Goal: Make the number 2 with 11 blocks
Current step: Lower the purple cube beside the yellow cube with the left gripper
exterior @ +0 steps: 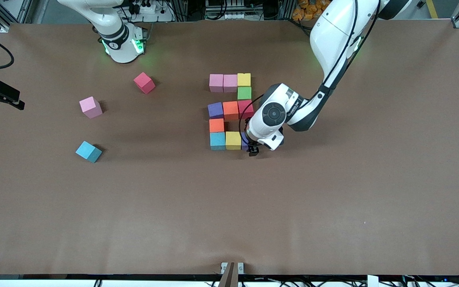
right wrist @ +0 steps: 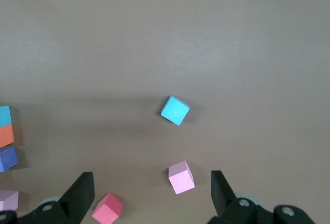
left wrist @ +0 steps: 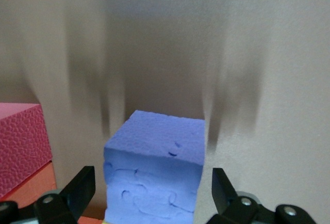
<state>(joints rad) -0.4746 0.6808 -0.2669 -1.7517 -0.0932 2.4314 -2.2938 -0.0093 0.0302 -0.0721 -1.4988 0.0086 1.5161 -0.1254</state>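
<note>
The number 2 (exterior: pixel 231 111), mid-table: mixed-colour matte foam cubes, ten plainly countable in the front view, an eleventh, the purple cube (left wrist: pixel 153 170), at its lowest row beneath the left gripper (exterior: pixel 253 150), whose fingers stand spread either side of it without touching; three loose blocks toward the right arm's end: red (exterior: pixel 144 82), pink (exterior: pixel 90 107), teal-blue (exterior: pixel 88 151); right gripper (right wrist: pixel 152 195) spread, waiting; lettering on the left arm's wrist unreadable.

Mixed-colour number 2 (exterior: pixel 230 111) lies mid-table (three blocks (exterior: pixel 91 107) loose).
</note>
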